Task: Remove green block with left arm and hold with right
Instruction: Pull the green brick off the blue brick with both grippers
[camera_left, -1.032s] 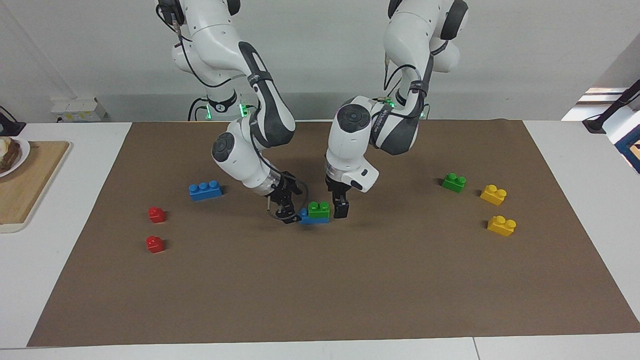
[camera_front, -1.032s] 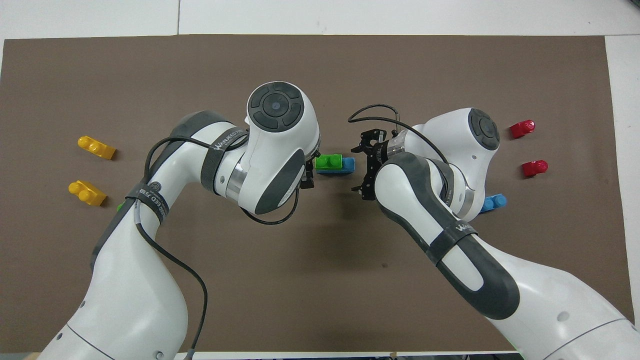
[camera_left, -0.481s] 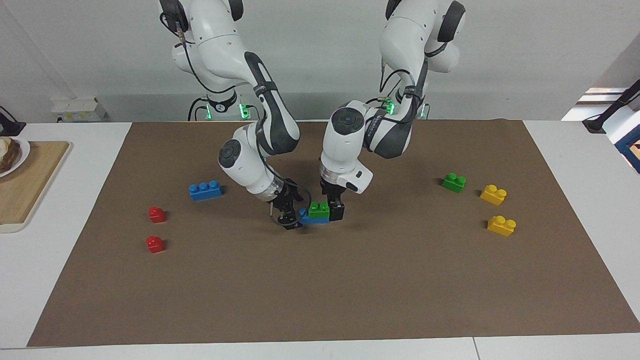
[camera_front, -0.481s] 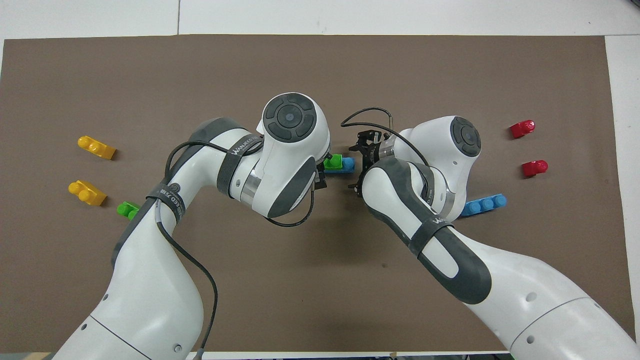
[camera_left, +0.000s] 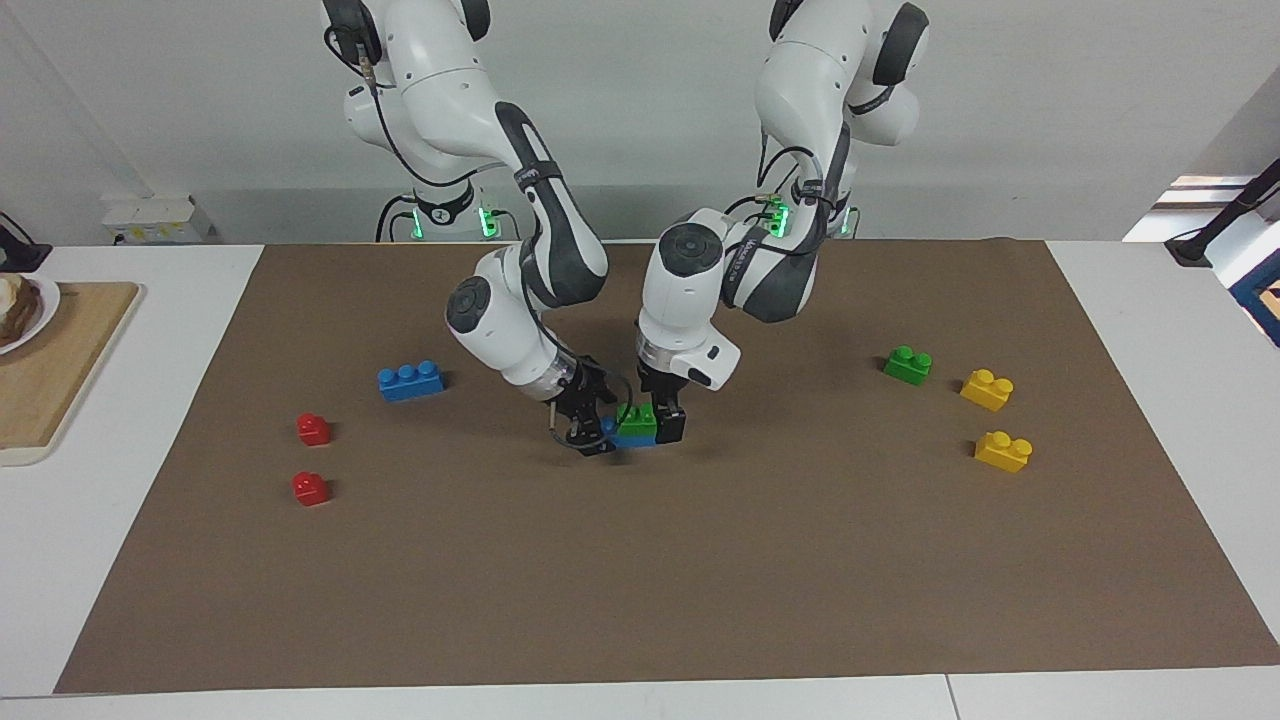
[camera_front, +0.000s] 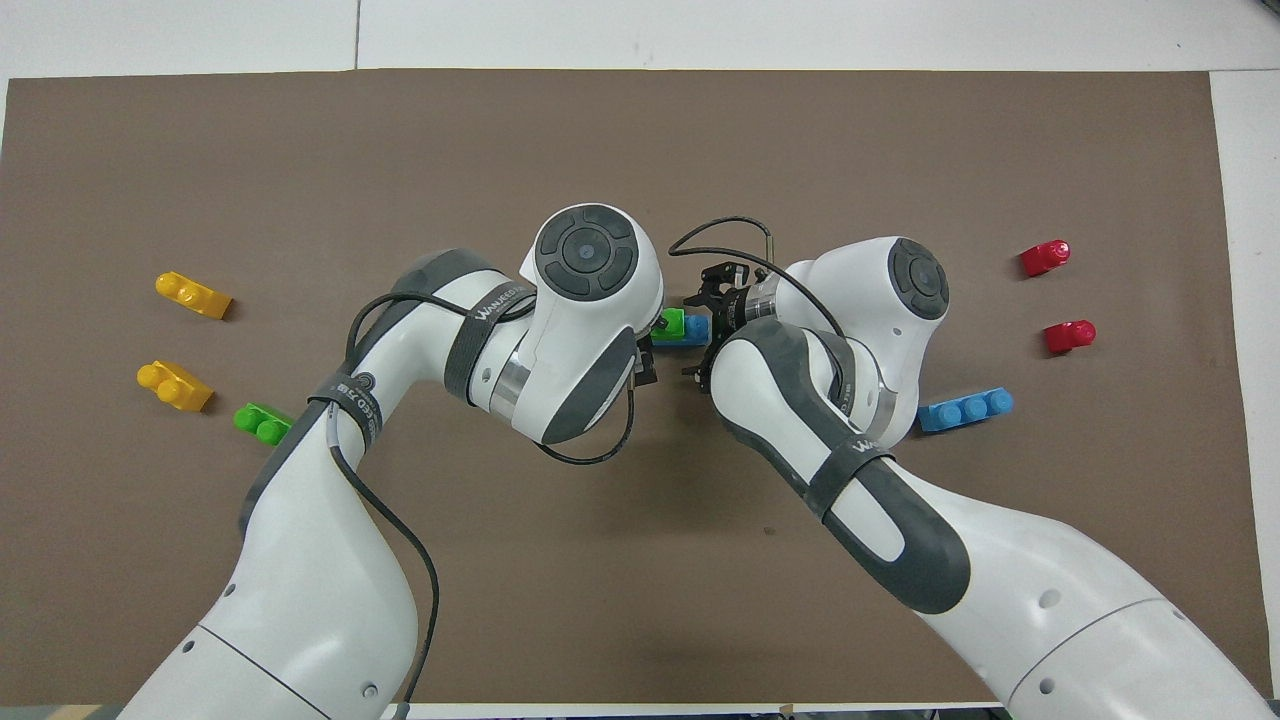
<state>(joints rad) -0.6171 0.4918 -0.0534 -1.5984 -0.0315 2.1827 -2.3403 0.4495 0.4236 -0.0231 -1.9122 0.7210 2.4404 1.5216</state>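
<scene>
Both grippers have closed in: left gripper, jaws apart, straddles the green block; right gripper, at its three o'clock, is narrowing around the blue brick underneath.

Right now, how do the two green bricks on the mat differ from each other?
The green block sits stacked on a blue brick mid-mat; the other green brick lies straight on the brown mat.

The stacked one has the left gripper and right gripper at its two ends; the other lies alone beside two yellow bricks, toward the left arm's end.

Both are bright green with two studs.
</scene>
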